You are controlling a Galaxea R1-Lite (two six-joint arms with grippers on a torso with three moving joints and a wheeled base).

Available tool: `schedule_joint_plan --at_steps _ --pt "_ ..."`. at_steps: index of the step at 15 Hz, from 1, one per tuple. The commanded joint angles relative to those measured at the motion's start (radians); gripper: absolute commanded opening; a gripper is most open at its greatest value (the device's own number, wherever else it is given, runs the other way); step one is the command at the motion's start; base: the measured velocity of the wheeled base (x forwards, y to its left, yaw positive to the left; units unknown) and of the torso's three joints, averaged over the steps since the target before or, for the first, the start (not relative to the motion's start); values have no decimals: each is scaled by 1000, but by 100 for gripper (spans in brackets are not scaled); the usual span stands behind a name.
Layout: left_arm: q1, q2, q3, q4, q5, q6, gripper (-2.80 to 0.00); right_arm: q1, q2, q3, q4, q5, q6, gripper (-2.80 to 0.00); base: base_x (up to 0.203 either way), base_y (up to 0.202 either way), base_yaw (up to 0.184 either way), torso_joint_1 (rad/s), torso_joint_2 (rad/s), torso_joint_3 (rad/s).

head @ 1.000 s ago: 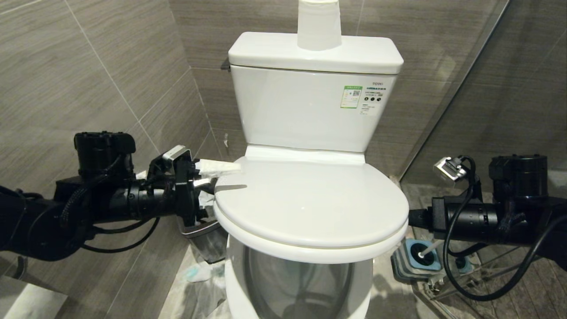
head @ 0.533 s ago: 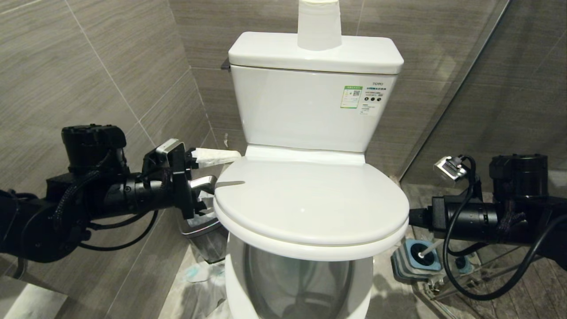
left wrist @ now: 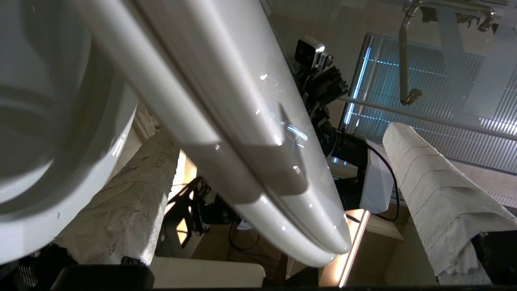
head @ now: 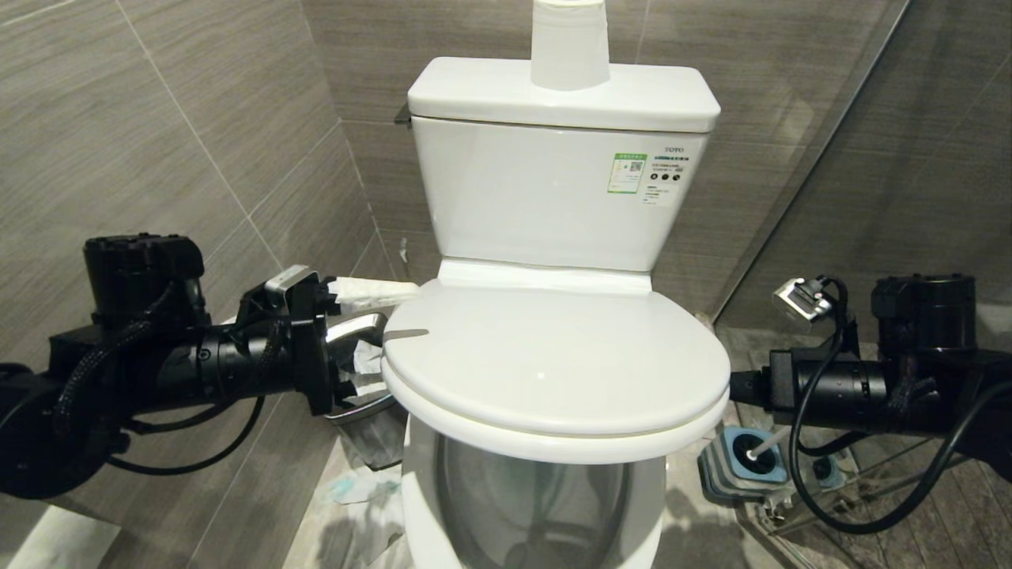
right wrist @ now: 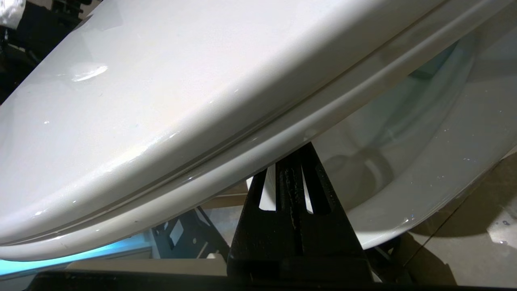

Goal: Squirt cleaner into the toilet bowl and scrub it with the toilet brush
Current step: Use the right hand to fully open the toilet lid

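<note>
Grey tiled walls (head: 158, 118) surround us as our left gripper (head: 371, 316) spreads wide beside the lid (head: 553, 356), apparently just touching, while our right gripper (right wrist: 295, 178) presses shut beneath it.

1. Soft, even light falls from above and in front; the white lid (head: 553, 359) shows only a tiny glint.
2. A thin grey shadow lies on the lid's left edge, beside the left gripper (head: 371, 324).
3. The floor under the toilet bowl (head: 530, 506) sits dim.
4. From the left wrist, cold blue glare streaks a glass panel (left wrist: 424, 93), and the near lid is soft, out of focus.
5. From the right wrist, the right gripper (right wrist: 294, 190) is a black silhouette.
</note>
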Motion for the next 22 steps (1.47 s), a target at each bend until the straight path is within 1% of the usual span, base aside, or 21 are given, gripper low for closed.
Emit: schedule_joint_plan --at_steps 1,6,8,12,17,22 --pt "-5 -38 43 3 -7 -6 0 0 0 -2 -4 5 3 -280 0 0 0 0 0 0" --pt "-5 -71 62 5 -6 -8 0 -1 7 -9 -4 5 3 -280 0 0 0 0 0 0" --pt "-1 -100 68 10 -5 -17 0 -1 7 -10 -4 5 3 -280 0 0 0 0 0 0" --pt "26 -151 82 14 -4 -20 0 -1 8 -10 -4 5 3 -280 0 0 0 0 0 0" --pt "41 -243 128 15 -8 -12 0 -3 10 -12 -4 5 3 -280 0 0 0 0 0 0" --pt "45 -332 116 15 -15 -11 0 -6 6 -15 -4 4 3 -280 0 0 0 0 0 0"
